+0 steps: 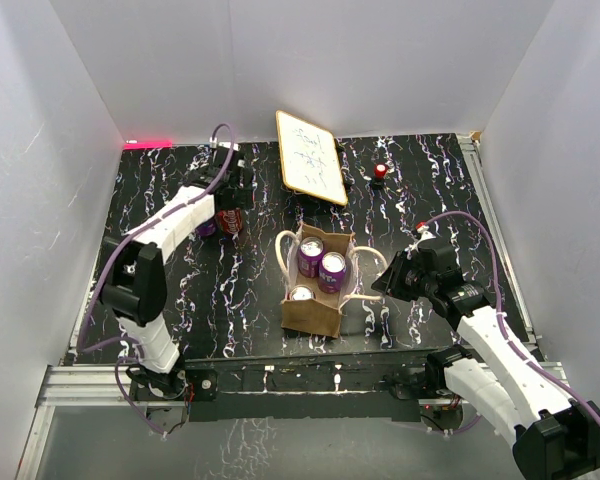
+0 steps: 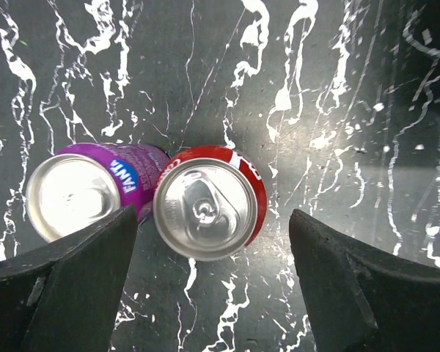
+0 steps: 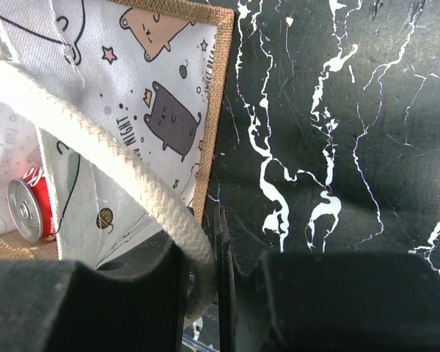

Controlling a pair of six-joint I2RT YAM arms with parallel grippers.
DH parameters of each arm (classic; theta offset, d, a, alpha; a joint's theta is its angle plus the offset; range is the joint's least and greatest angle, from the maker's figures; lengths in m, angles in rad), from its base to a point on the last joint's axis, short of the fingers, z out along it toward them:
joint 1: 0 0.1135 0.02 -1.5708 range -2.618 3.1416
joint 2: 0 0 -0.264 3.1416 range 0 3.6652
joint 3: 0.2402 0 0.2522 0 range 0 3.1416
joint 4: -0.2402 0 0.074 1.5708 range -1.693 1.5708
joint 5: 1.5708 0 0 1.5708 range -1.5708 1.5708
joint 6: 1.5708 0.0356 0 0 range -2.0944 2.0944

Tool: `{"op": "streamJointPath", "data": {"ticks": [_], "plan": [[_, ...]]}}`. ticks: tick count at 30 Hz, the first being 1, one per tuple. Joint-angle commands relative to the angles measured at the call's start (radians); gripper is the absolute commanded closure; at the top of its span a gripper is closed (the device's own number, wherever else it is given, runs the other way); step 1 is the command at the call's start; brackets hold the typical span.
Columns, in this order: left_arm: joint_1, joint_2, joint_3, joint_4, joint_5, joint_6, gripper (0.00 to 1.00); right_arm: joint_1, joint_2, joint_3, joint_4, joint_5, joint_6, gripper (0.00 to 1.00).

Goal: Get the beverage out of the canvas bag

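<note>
The tan canvas bag (image 1: 313, 312) stands open at the table's middle with several cans in it, two of them purple (image 1: 321, 264). My left gripper (image 1: 223, 200) is open, at the back left, above a red can (image 2: 209, 213) and a purple Fanta can (image 2: 81, 194) that stand side by side on the table. Its fingers (image 2: 73, 286) flank the red can without touching it. My right gripper (image 1: 388, 280) is shut on the bag's cream rope handle (image 3: 117, 183). The bag's cat-print side (image 3: 147, 95) fills the left of the right wrist view, with a red can (image 3: 29, 209) behind it.
A wood-framed whiteboard (image 1: 310, 157) lies at the back middle, with a small red object (image 1: 380, 172) to its right. A pink strip (image 1: 148, 143) marks the back left corner. White walls enclose the black marbled table (image 1: 230, 310) on three sides.
</note>
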Motion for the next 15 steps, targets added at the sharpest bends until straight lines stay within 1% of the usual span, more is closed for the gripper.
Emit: {"op": "streamJointPath", "data": {"ticks": [1,3,5,6,8,10,13,15], "plan": [[0.007,-0.147,0.051,-0.042,0.006,-0.005,0.17,-0.001,-0.017,0.001,0.043,-0.002,-0.005,0.79],[0.007,-0.186,0.063,-0.066,0.022,-0.006,0.17,0.0,-0.019,-0.001,0.044,-0.005,-0.006,0.79],[0.007,-0.244,0.056,-0.084,0.089,-0.022,0.17,0.0,-0.022,-0.002,0.045,-0.006,-0.006,0.79],[0.006,-0.282,0.036,-0.085,0.144,-0.032,0.16,0.0,-0.023,-0.002,0.044,-0.007,-0.006,0.79],[0.003,-0.377,-0.04,-0.056,0.308,-0.054,0.16,0.0,-0.025,-0.003,0.045,-0.007,-0.007,0.79],[-0.009,-0.497,-0.134,-0.019,0.437,-0.076,0.15,0.0,-0.026,-0.002,0.046,-0.008,-0.007,0.79],[-0.043,-0.628,-0.249,-0.001,0.552,-0.116,0.15,-0.001,-0.028,-0.002,0.049,-0.014,-0.01,0.79],[-0.078,-0.687,-0.283,-0.003,0.607,-0.138,0.15,0.0,-0.027,-0.002,0.051,-0.016,-0.011,0.79]]}}
